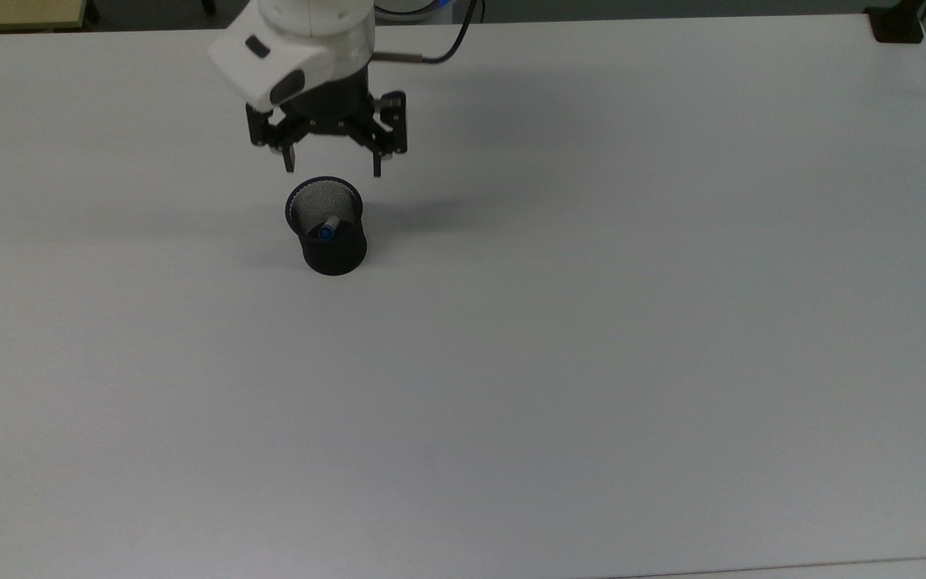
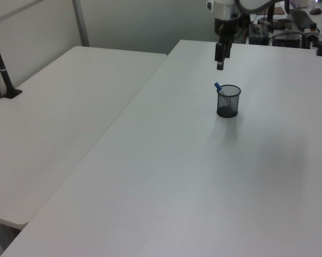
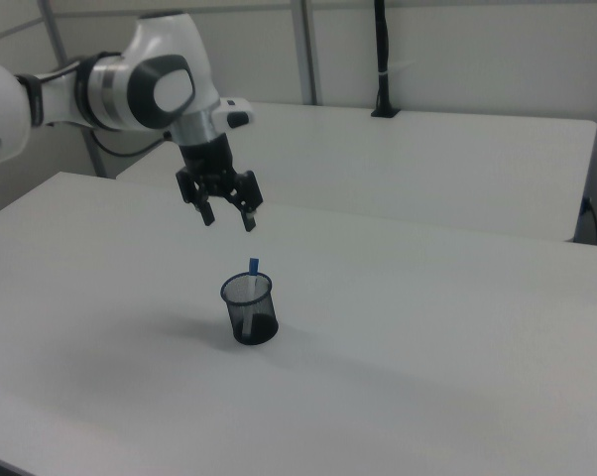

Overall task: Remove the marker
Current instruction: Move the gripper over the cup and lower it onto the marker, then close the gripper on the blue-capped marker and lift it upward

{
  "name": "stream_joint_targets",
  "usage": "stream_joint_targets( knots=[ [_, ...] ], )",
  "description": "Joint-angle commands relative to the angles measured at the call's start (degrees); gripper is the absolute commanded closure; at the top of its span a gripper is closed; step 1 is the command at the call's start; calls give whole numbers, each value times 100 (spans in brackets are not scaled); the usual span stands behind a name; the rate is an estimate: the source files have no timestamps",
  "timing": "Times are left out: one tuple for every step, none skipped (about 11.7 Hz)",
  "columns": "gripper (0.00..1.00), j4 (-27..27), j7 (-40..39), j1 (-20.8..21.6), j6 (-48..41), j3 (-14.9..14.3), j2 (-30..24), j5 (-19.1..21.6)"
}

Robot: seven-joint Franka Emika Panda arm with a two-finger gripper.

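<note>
The Panda arm [image 3: 145, 84] has glossy white rounded shells with dark grey joint rings between its segments. A thin black cable [image 1: 447, 44] loops off the wrist. The gripper [image 1: 333, 167] is black and angular, with a wide crossbar body, small silvery fittings at its ends, and two short dark fingers [image 3: 247, 220] spread apart
</note>
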Motion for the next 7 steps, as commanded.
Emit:
stream_joint_targets(
  knots=[
    [13, -134, -179, -102, 613, -29, 309, 15],
    [21, -142, -232, -120, 685, -29, 406, -81],
    [28, -143, -276, -129, 711, -29, 512, -169],
    [37, -160, -276, -146, 799, -29, 591, -248],
    [47, -230, -285, -146, 904, -21, 653, -345],
    [54, -291, -302, -146, 975, -21, 705, -433],
    [55, -327, -311, -138, 984, -21, 723, -460]
  ],
)
